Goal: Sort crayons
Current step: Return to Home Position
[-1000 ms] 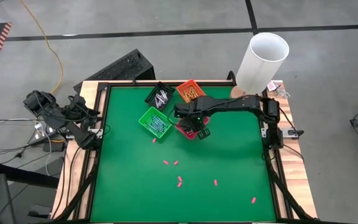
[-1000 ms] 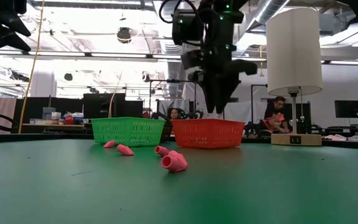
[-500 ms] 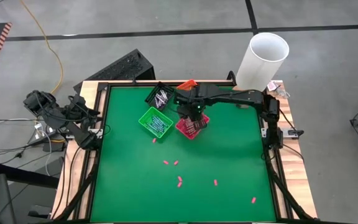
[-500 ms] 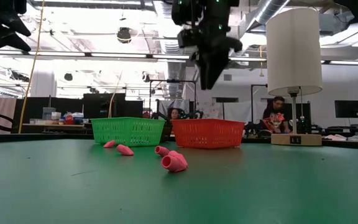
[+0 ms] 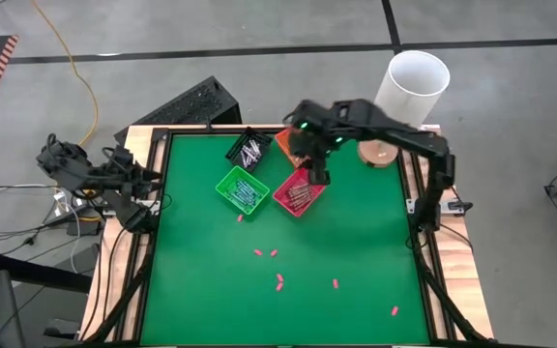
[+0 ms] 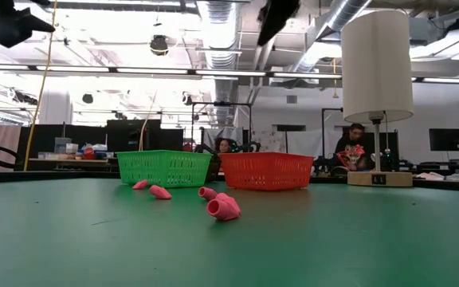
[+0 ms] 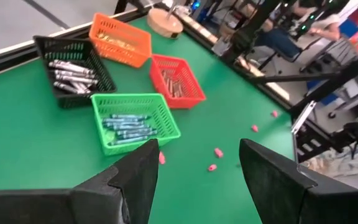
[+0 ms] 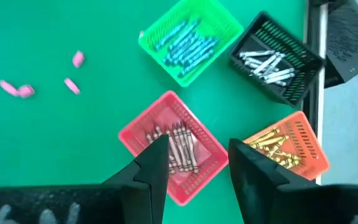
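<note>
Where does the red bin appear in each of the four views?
High view: red bin, far centre of the table.
Low view: right of centre, beside the green bin.
Left wrist view: centre, beyond the green bin.
Right wrist view: centre, next to the orange bin.
Shared landmark: the green bin.

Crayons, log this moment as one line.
crayons binned | right pincer open, empty, above red bin | left pincer open, beside table left edge

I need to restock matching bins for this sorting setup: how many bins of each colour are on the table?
green bin: 1
red bin: 1
orange bin: 1
black bin: 1
Total: 4 bins
</note>
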Tool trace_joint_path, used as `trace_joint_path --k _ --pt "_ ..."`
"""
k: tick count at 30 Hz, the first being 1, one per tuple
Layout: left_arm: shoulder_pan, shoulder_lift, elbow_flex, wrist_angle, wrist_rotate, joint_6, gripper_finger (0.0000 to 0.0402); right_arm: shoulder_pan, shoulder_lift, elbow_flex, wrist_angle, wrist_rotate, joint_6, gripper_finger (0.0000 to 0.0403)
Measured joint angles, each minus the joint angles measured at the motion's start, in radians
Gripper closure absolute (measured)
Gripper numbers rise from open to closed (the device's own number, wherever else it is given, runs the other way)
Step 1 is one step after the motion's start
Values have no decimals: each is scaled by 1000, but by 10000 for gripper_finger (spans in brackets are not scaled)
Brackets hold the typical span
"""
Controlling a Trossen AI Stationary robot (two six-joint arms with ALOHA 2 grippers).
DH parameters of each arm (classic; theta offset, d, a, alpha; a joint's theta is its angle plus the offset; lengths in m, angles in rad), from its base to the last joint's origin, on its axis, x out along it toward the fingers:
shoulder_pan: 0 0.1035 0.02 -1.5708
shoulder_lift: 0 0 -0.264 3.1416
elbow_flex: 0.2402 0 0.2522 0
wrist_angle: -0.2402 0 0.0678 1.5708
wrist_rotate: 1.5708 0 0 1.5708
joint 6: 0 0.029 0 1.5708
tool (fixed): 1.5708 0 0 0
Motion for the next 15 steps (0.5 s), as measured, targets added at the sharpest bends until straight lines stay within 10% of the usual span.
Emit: trace_joint_path --k 15 --pt "0 0 3 306 -32 165 189 -88 -310 0 -193 -23 318 241"
